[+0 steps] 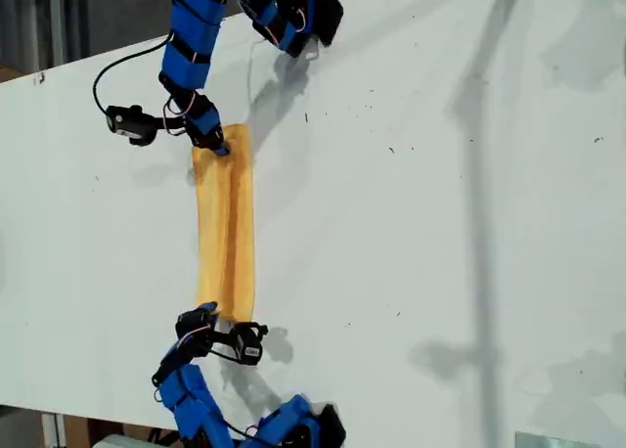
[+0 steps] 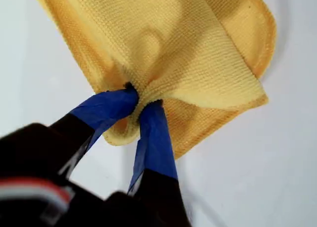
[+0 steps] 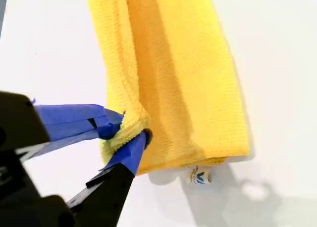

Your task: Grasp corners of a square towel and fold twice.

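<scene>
Stretching across a white bench speckled with small dark marks lies one towel, folded into a long narrow strip near the exterior view's left. Two blue arms work it, one at each end. My first gripper is pinched on a bunched edge beside a rounded corner. My second gripper is clamped on the other end, where a small white label shows.

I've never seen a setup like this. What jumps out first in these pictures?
A bright yellow towel lies folded into a narrow strip in the middle of the white table. A blue arm stands at each end, and my first gripper and my second gripper each pinch an end of the strip.
</scene>
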You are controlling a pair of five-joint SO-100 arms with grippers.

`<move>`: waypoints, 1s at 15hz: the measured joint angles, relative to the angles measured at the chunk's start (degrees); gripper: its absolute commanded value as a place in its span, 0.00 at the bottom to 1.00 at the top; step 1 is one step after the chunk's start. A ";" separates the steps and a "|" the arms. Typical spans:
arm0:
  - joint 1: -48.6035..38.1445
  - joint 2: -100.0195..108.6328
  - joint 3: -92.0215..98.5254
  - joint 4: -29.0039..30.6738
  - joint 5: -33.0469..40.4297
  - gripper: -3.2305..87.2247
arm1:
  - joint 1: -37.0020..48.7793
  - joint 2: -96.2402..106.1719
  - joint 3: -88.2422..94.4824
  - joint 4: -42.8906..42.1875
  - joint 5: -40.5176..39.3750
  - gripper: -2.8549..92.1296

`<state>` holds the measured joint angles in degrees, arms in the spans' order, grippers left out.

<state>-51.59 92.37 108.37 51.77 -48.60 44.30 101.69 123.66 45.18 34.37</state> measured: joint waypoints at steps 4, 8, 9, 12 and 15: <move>3.25 1.41 6.42 -3.96 -2.81 0.03 | 0.00 -2.02 1.14 0.53 4.04 0.03; 3.34 -1.93 6.68 -5.45 -4.66 0.10 | 0.09 -4.75 0.35 2.11 5.19 0.26; 3.34 -1.93 7.29 -5.10 -5.01 0.15 | 0.09 -4.75 0.44 2.37 5.19 0.34; 3.16 -0.26 11.87 -7.12 -5.89 0.33 | 0.18 -4.75 0.53 3.25 5.19 0.41; 4.39 3.25 15.73 -8.26 -7.03 0.28 | -0.44 -4.75 0.53 4.22 5.19 0.42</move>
<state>-47.20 95.62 124.10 43.51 -55.63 43.86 96.94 124.19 49.39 39.55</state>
